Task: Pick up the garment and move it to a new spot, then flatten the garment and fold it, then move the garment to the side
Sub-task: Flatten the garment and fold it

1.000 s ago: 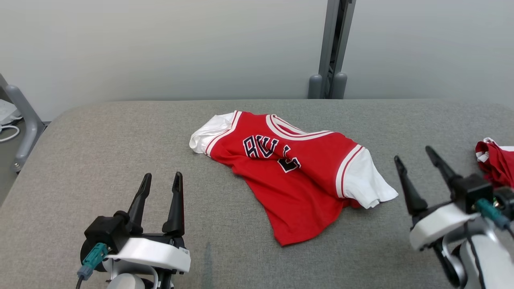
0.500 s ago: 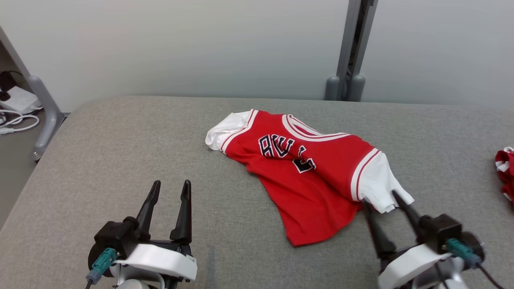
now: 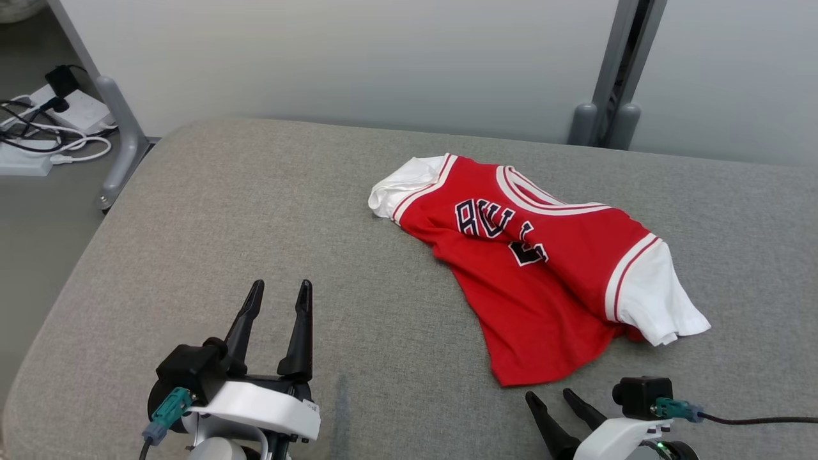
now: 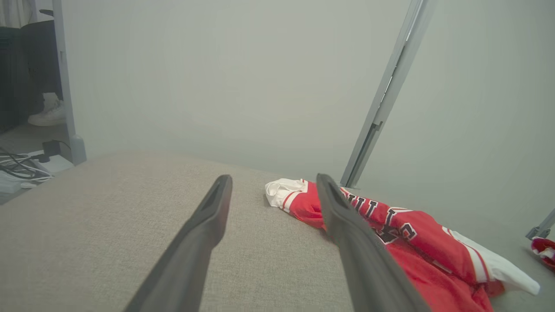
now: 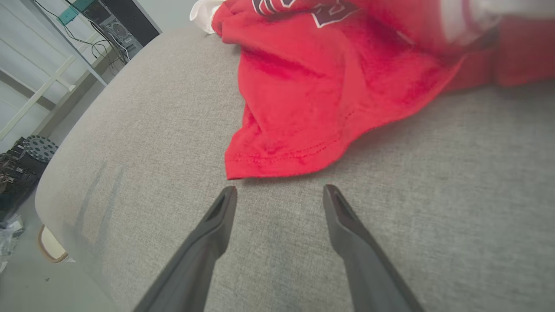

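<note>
The garment (image 3: 543, 268) is a red jersey with white sleeves and dark lettering, lying crumpled on the grey padded table (image 3: 255, 211). It also shows in the left wrist view, garment (image 4: 416, 242), and close up in the right wrist view, garment (image 5: 329, 82). My left gripper (image 3: 280, 294) stands open at the lower left, well apart from the cloth, with nothing between its fingers. My right gripper (image 3: 548, 397) is open low at the bottom edge, just short of the jersey's near hem; in its own view the right gripper (image 5: 279, 188) points at that hem corner.
A grey post (image 3: 617, 70) rises behind the table against a pale wall. Cables and a power strip (image 3: 38, 121) lie on the floor beyond the table's left edge, beside a grey table leg (image 3: 118, 140). Another red cloth (image 4: 544, 251) lies at the far right.
The head camera has swung, shifting the whole picture. My right gripper has dropped from the jersey's right sleeve to just below its near hem, staying open. The left gripper holds its place.
</note>
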Controlling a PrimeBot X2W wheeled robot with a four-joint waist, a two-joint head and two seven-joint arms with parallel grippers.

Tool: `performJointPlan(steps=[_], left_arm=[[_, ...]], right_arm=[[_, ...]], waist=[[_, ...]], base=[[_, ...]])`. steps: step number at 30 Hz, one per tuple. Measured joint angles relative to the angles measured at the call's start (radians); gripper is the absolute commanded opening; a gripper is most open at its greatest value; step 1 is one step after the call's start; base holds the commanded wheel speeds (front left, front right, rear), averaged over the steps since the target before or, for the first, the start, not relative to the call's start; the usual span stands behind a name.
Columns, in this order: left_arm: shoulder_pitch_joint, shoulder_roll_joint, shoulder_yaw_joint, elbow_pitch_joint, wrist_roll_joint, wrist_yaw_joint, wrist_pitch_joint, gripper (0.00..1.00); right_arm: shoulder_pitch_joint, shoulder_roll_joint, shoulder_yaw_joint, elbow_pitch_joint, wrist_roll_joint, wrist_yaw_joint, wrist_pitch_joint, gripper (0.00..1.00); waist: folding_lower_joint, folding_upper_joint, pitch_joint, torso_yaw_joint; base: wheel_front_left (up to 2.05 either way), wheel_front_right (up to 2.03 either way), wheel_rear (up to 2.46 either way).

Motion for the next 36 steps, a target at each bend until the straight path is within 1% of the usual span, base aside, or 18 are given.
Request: performJointPlan(steps=[3,12,22,23,24,25,32,34,36], left_arm=[[-0.002,0.0,-0.002,0.0,-0.001,0.003,0.0,1.0],[-0.017,0.0,-0.012,-0.001,-0.007,0.003,0.0,1.0],[-0.037,0.0,-0.021,0.0,-0.007,0.003,0.0,1.0],[-0.039,0.0,-0.022,-0.001,-0.007,0.003,0.0,1.0],[-0.04,0.0,-0.023,-0.001,-0.007,0.003,0.0,1.0],[-0.04,0.0,-0.024,-0.001,-0.007,0.003,0.0,1.0],[-0.039,0.0,-0.014,0.003,-0.005,0.007,0.0,1.0],[-0.03,0.0,-0.005,0.007,-0.003,0.007,0.0,1.0],[-0.018,0.0,0.0,0.008,0.0,0.006,0.0,1.0]], right_arm=[[-0.02,0.001,0.003,0.044,0.057,0.0,0.001,1.0],[-0.103,0.003,0.062,0.132,0.086,0.0,-0.047,1.0],[-0.206,0.005,0.084,0.264,0.102,0.001,-0.111,1.0],[-0.216,0.005,0.09,0.276,0.104,0.001,-0.114,0.95],[-0.224,0.005,0.096,0.29,0.104,0.001,-0.115,0.25],[-0.235,0.004,0.101,0.301,0.102,0.001,-0.12,0.0],[-0.255,0.002,0.151,0.333,0.09,0.0,-0.147,0.0],[-0.24,-0.014,0.171,0.316,0.088,0.0,-0.149,0.0],[-0.215,-0.046,0.187,0.282,0.095,0.0,-0.132,0.0]], waist=[[0.0,0.0,0.01,0.02],[0.0,0.0,0.046,0.073],[0.0,0.0,0.067,0.093],[0.0,0.0,0.069,0.094],[0.0,0.0,0.07,0.094],[0.0,0.0,0.071,0.094],[0.0,0.0,0.064,0.077],[0.0,0.0,0.049,0.057],[0.0,0.0,0.038,0.038]], base=[[0.0,0.0,0.0],[0.0,0.0,0.0],[0.0,0.0,0.0],[0.0,0.0,0.0],[0.0,0.0,0.0],[0.0,0.0,0.0],[0.0,0.0,0.0],[0.0,0.0,0.0],[0.0,0.0,0.0]])
